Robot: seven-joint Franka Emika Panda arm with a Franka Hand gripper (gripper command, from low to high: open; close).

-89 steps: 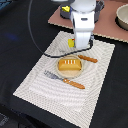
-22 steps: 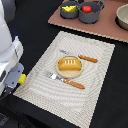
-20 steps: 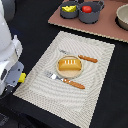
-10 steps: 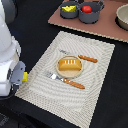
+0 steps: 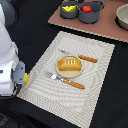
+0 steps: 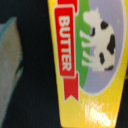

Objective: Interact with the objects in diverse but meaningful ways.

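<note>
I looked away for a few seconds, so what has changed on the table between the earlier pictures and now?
The robot arm moved: it stood over the far edge of the placemat and has swung to the exterior view's left edge. Nothing on the mat was taken or let go. The bread loaf on its plate, the fork, the knife and the pots stayed put.

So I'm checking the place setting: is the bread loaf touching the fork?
Apart. The exterior view shows the bread loaf on its plate, with a strip of placemat between the plate and the fork.
</note>
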